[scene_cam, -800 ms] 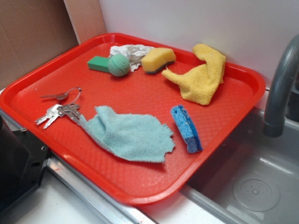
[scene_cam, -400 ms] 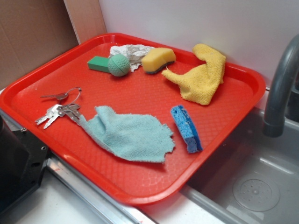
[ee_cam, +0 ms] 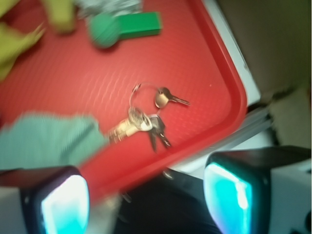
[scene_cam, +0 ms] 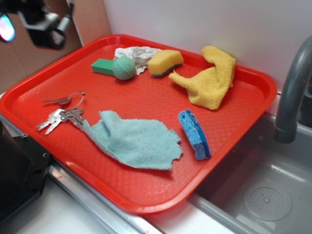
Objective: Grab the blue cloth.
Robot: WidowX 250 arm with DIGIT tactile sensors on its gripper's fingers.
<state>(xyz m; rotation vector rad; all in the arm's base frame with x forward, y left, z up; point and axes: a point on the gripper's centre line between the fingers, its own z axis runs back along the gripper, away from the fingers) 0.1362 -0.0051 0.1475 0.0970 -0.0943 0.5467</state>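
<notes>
Blue cloth, the thin pale teal rag with frayed edges, lies flat on the red tray toward the six o'clock side, nothing holding it. Its left tip touches the bunch of keys at about nine o'clock from it; in the blurred wrist view the rag shows as a pale patch at the left with the keys just beside it. At three o'clock from the rag, apart from it, lies the small bright-blue sponge. Across the tray, near twelve o'clock, sit a green ball against a green block, a crumpled whitish rag, a yellow sponge and, toward one o'clock, the thick yellow terry cloth. A grey faucet stands over the sink at the right.

The gripper is high at the tray's ten o'clock corner, only partly in the exterior view, well apart from the rag. In the wrist view its two fingers stand wide apart with nothing between them but the tray edge and the keys below.

By my judgement the task has barely begun: the claw is empty and off to one side. What is left is to travel over the rag's middle, steer clear of the keys, come down, pinch the fabric and lift.
</notes>
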